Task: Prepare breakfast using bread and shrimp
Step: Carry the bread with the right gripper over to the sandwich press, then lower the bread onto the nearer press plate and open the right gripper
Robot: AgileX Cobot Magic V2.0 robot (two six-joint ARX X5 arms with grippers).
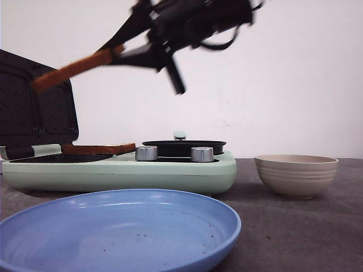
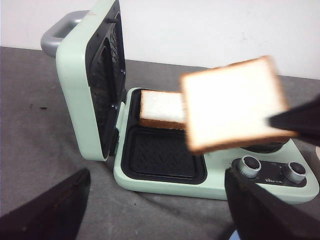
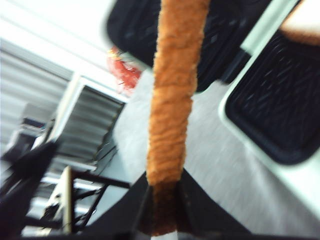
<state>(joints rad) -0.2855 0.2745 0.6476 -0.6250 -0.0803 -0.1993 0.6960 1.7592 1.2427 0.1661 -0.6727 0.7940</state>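
Observation:
One slice of bread [image 1: 74, 68] hangs in the air over the open sandwich maker [image 1: 170, 173], tilted. My right gripper [image 1: 120, 52] is shut on its edge, and the crust [image 3: 172, 100] sits pinched between the fingers [image 3: 192, 205]. From the left wrist, the held slice [image 2: 232, 107] shows its white face. A second slice [image 2: 161, 109] lies flat in one compartment of the maker, and the compartment beside it [image 2: 162, 155] is bare. My left gripper [image 2: 156, 197] hovers open by the maker with nothing in it. The shrimp is in view from the right wrist, beyond the maker's lid.
The maker's lid [image 1: 37, 107] stands upright at the left. A small black pan [image 1: 182, 147] sits on its right half behind two knobs [image 1: 146, 153]. A blue plate [image 1: 119, 226] lies at the front and a beige bowl [image 1: 296, 174] stands at the right.

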